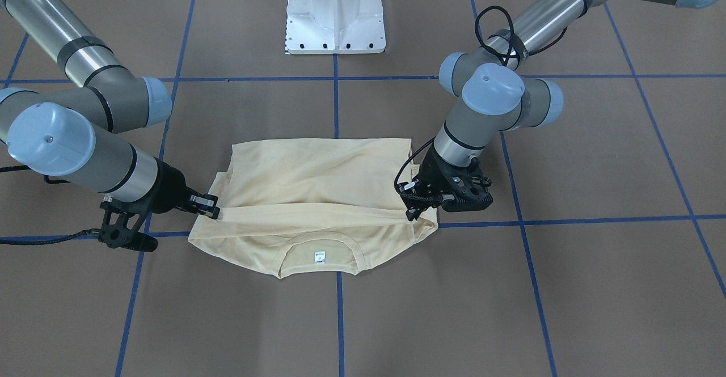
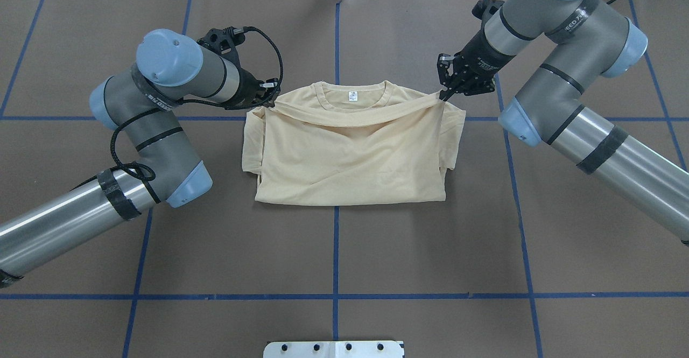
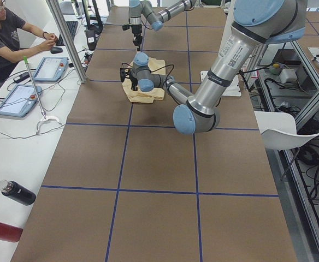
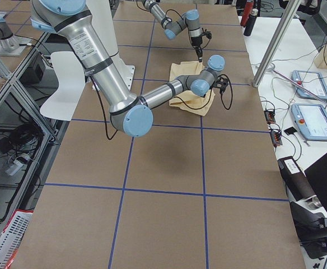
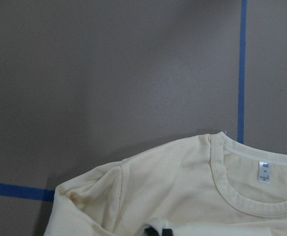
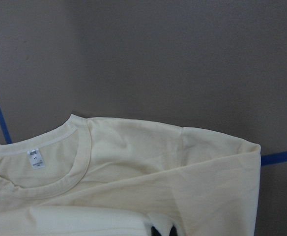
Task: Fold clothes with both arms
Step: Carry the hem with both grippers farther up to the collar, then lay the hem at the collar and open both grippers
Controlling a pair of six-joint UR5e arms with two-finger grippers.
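Plain pale cream-yellow shirt (image 2: 350, 159), white neck tag (image 2: 351, 96). Brown table (image 2: 430, 250), blue tape grid (image 2: 335, 250). Silver-grey left arm (image 2: 54, 223) and right arm (image 2: 619, 159), light blue joint caps (image 2: 167, 56), black left hand (image 2: 269, 102), black right hand (image 2: 444, 95).

Cream shirt (image 2: 350, 159) half-folded on a brown counter (image 2: 334, 250), held at both ends.
The left claw (image 2: 267, 102) and right claw (image 2: 444, 97) each pinch one end of the folded-over edge, stretched between them just beside the collar (image 2: 323, 93) and its white neck tag (image 2: 351, 96).

Robotics lab. A left arm (image 2: 156, 137) and right arm (image 2: 560, 72) of grey tubing reach over a brown desk (image 2: 430, 250) gridded with blue tape (image 2: 335, 250). Beside it, a white side bench (image 3: 6, 169) with a seated operator (image 3: 4, 35), a control tablet (image 3: 49, 68) and an aluminium post (image 3: 66, 41).
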